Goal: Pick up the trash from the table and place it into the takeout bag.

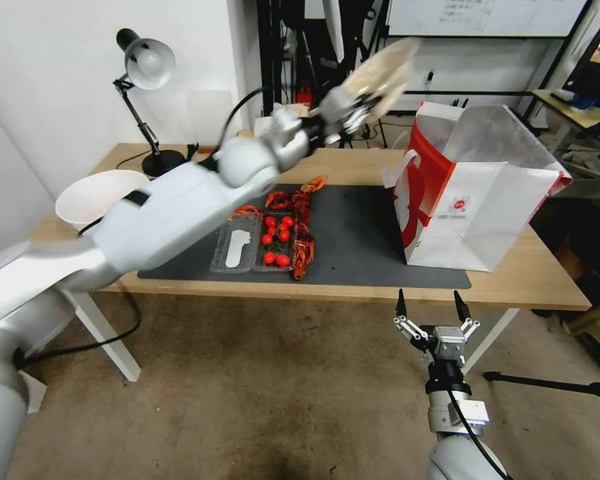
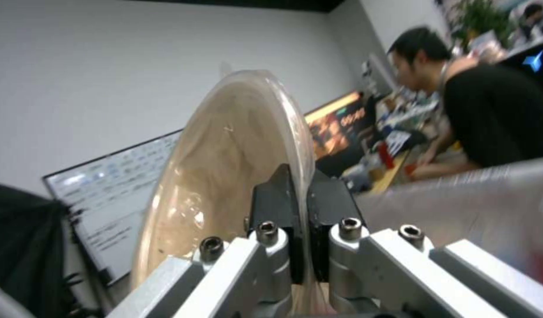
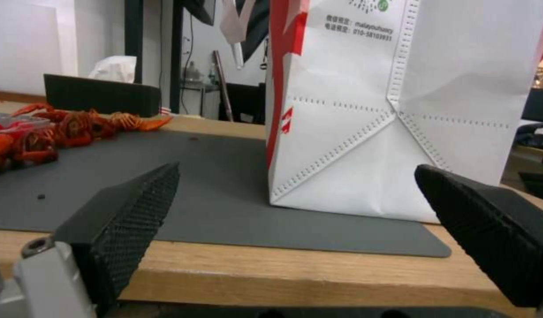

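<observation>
From the head camera I see my left tool raised high over the far side of the counter, pinching the bowl by its rim so the bowl stands tilted in the air, just left of the bag's mouth and not yet over it. The bag stands upright on the right end of the mat, open at the top. A tray of tomatoes and some red crayfish sit mid-mat, and a big white bowl rests at the left end beside a lamp. My right tool points level from in front of the near counter edge, fingers spread, empty. On the left wrist camera the two black pads are pressed together on the bowl's thin edge, with the beige dish on edge and a clear film glinting over it. I judge it light and stiff but slick under that film, so a rim pinch is the right hold, though it could pivot or slip if swung fast. On the right wrist camera the spread pads frame the bag's lower corner, near the counter edge.
</observation>
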Motion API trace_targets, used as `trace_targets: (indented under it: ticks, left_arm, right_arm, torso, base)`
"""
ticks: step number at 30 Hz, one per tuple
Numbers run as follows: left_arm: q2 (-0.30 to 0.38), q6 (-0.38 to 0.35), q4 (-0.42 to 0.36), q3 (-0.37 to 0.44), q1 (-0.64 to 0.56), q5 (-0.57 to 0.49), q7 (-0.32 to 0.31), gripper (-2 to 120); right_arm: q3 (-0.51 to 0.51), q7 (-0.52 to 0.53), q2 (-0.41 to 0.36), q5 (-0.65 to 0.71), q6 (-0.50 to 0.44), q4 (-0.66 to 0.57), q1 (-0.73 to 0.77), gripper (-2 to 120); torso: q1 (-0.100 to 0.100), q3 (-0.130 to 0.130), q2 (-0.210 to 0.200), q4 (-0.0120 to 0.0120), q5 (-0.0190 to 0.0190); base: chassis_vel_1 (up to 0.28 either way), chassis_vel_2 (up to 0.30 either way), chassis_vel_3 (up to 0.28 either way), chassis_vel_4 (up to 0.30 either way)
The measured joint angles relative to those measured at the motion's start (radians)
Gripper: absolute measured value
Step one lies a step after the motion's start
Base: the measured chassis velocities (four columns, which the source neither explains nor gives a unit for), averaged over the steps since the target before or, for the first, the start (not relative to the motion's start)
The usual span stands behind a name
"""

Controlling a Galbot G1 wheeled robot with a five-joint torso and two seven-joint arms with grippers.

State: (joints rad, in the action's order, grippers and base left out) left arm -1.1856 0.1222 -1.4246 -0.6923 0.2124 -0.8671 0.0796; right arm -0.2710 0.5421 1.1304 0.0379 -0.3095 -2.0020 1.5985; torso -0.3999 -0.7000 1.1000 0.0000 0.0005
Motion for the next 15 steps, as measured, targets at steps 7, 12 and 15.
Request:
trace_targets:
  ticks: [7,12,15]
  left_arm:
    - [-0.144,-0.026,0.029,-0.036,0.047,-0.139,-0.054,0]
    - [-0.24,-0.039,0.081,-0.063,0.051,-0.219,-0.086,0]
    - [-0.274,-0.04,0.121,-0.071,0.049,-0.25,-0.092,0]
  right_arm:
    - [-0.003,0.001,-0.001,-0.002,-0.003,-0.002,0.005,100]
    - [-0.003,0.002,-0.001,-0.002,-0.003,-0.008,0.006,100]
    - [-0.004,0.003,-0.001,-0.002,-0.004,-0.011,0.009,100]
  torso:
    - [0.0,0.0,0.0,0.0,-0.0002]
    - [0.0,0.0,0.0,-0.0002,-0.0002]
    - [0.0,0.0,0.0,0.0001,-0.0002]
  base:
    - [0.0,0.0,0.0,0.0]
    - [0.0,0.0,0.0,0.0]
    - [0.0,0.0,0.0,0.0]
